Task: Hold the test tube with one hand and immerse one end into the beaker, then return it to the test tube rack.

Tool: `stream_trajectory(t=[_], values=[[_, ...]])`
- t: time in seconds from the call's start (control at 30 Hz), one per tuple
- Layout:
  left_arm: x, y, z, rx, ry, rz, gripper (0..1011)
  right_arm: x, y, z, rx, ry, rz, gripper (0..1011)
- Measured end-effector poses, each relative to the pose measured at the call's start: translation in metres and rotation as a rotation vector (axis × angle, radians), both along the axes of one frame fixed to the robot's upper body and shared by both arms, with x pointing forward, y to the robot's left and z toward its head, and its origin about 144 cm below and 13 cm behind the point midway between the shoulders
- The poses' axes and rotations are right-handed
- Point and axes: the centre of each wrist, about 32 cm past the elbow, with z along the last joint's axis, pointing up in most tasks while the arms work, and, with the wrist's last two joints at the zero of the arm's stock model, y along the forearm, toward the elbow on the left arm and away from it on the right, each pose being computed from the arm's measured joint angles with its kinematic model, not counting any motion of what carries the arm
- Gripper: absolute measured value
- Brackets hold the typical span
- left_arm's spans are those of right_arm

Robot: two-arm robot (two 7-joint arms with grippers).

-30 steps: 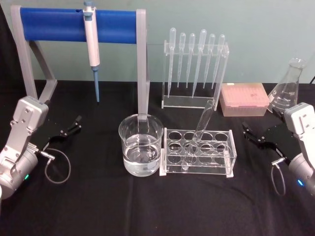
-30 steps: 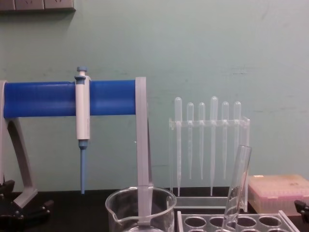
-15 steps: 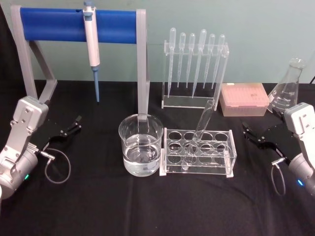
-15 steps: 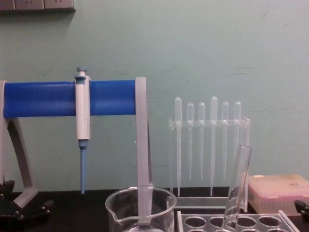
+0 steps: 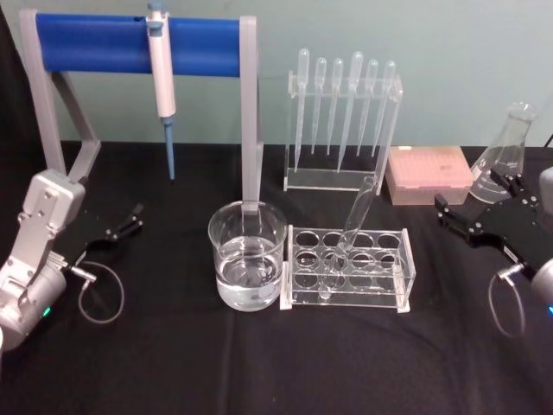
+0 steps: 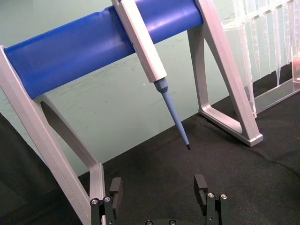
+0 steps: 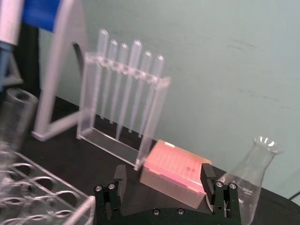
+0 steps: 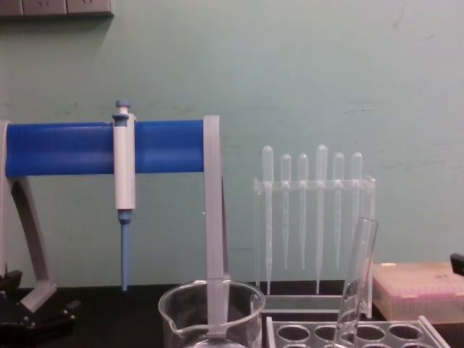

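At the right edge of the table [image 5: 259, 372]: right hand [image 5: 478, 214], black, jaws spread wide with nothing between them. Just behind it, a clear conical flask [image 5: 508, 156]. Beside the flask, on the side away from the hand, a pink tip box [image 5: 428, 175].

Well to this hand's left, mid-table: a clear plastic test tube rack [image 5: 402, 281] with two rows of round holes. The test tube [image 5: 352, 226] sits in a hole in the half of the rack farther from the right hand. It is clear glass, long and narrow. It is tilted, with the round bottom low near the rack's base and the open rim leaning up and back toward the right hand's side. Neither hand touches it.

Just beyond the rack's far end from the right hand: the beaker [image 5: 247, 259], a wide clear glass with clear liquid in its lower part. Cannot tell whether it touches the rack.

Behind the rack: a clear stand of six bulb pipettes [image 5: 343, 112]. Farther left: a grey frame with a blue bar [image 5: 95, 45], and a micropipette [image 5: 161, 65] hanging from it, tip down.

Far left edge of the table: left hand [image 5: 123, 225], jaws likewise wide apart, empty, well apart from the beaker.
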Motion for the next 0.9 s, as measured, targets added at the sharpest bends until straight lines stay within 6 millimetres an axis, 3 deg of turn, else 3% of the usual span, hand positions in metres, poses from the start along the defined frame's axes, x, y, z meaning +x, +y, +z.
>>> stream_trajectory(t=[0.17,0.43,0.9], values=[[0.000,0.000,0.000,0.000,0.000,0.000,1000,-0.020,-0.003,0.020,0.039,0.008,0.076,1003],[0.000,0.000,0.000,0.000,0.000,0.000,1000,-0.039,0.000,0.029,0.108,0.082,0.248,1003],[0.000,0.000,0.000,0.000,0.000,0.000,1000,-0.026,0.022,0.021,0.218,0.215,0.377,1002]])
